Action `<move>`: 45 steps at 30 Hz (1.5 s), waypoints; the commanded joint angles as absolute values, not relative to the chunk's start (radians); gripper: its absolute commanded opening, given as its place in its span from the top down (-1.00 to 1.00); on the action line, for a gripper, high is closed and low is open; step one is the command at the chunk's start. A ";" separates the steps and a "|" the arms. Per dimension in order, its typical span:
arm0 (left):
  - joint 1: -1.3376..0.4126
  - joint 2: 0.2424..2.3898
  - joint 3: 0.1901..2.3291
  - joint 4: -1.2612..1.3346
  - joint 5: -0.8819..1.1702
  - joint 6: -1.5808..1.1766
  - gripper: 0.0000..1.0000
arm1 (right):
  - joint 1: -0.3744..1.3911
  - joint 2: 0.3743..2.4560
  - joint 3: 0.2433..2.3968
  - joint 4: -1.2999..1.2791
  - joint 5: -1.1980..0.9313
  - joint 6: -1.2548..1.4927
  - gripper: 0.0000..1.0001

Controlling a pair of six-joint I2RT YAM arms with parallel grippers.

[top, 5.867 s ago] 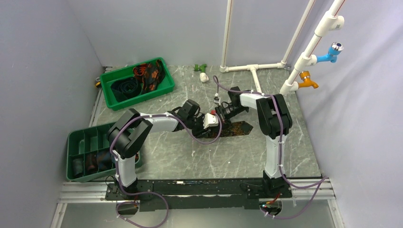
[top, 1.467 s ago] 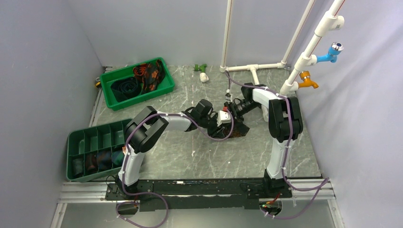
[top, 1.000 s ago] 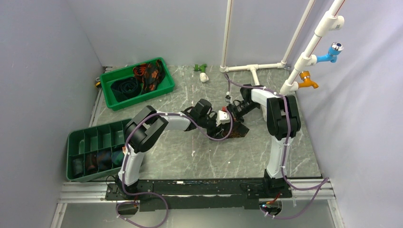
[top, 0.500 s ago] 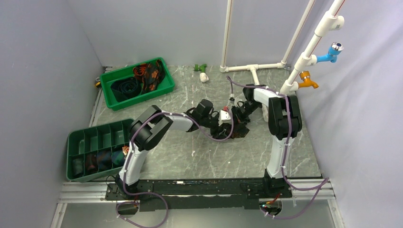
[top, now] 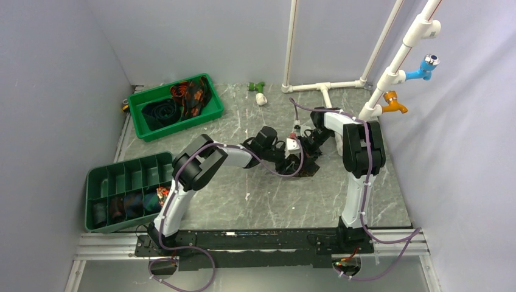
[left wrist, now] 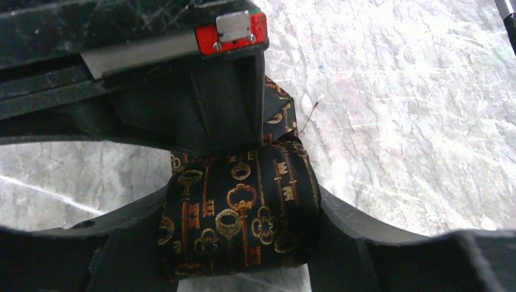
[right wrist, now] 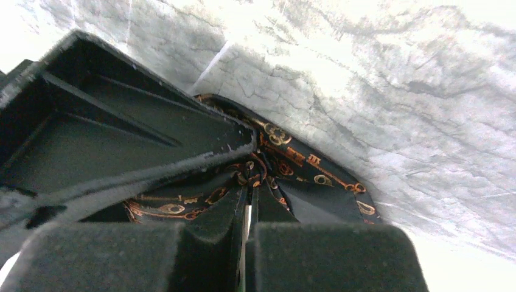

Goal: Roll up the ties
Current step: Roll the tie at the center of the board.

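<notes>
**Marble tabletop (top: pixel 377 182): rolled tie gripped from two sides**

Near mid-table, the black tie (left wrist: pixel 240 213), printed with gold-orange keys, is wound into a squat roll. Its axis appears to run from one left finger to the other. Its flanks are hugged by the left gripper (left wrist: pixel 240 204), jaws wide. The cloth just beyond the roll is pinched by the right gripper (right wrist: pixel 248 193), jaws closed.

- From above the light is soft and even; the table (top: pixel 274 201) shows no glare, and my arms (top: pixel 234 156) cast only faint shadows.
- At my left wrist the marble is bright, almost washed out at the upper right; the tie (left wrist: pixel 237 225) is sharp, my fingers (left wrist: pixel 91 255) dark.
- At my right wrist the corners burn to white, and my near pads (right wrist: pixel 122 255) are blurred.
</notes>
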State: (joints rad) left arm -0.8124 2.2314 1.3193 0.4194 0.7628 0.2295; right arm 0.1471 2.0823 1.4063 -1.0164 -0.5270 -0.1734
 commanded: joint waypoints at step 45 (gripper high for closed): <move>-0.842 2.218 1.377 -0.311 0.443 0.428 0.69 | 0.124 2.048 1.367 -1.015 -0.853 -0.224 0.16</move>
